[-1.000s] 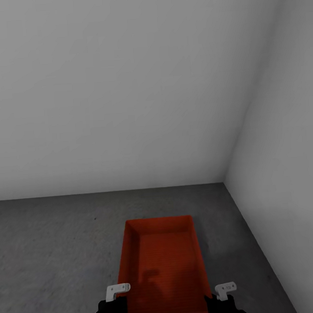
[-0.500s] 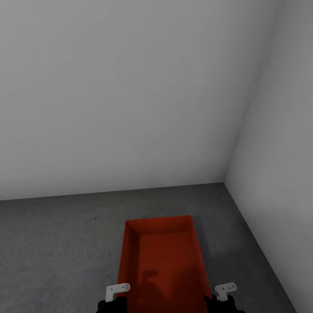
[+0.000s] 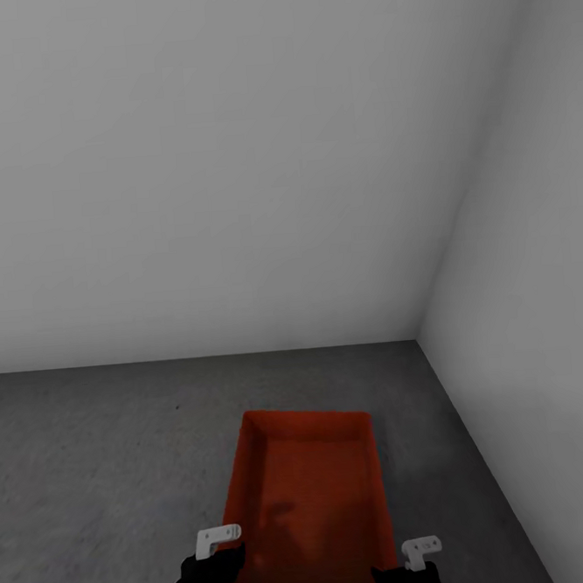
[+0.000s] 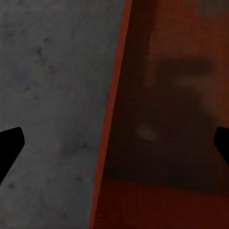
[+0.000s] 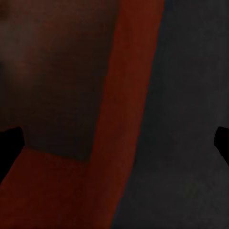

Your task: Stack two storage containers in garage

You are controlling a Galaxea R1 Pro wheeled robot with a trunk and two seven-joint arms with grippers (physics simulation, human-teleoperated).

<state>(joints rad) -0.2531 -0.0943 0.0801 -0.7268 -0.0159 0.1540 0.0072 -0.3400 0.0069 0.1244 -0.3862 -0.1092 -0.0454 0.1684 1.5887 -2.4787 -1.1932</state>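
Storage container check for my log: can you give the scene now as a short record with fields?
room: bare white walls, near a corner
floor: dark grey, speckled
storage container: orange-red, lidless, nothing visible inside, slightly skewed in the head view
left pincer: open, fingers straddle the container's side wall
right pincer: open, fingers straddle the opposite wall
second container on top: none seen

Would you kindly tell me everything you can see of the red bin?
The bin is orange-red, rectangular, shallow and lidless, plastic-looking, with plain tapered walls and nothing inside. It sits low over the dark grey floor near the white-walled corner, slightly skewed. The left pincer and right pincer each straddle a long side wall, jaws apart; whether it rests on the floor is unclear.
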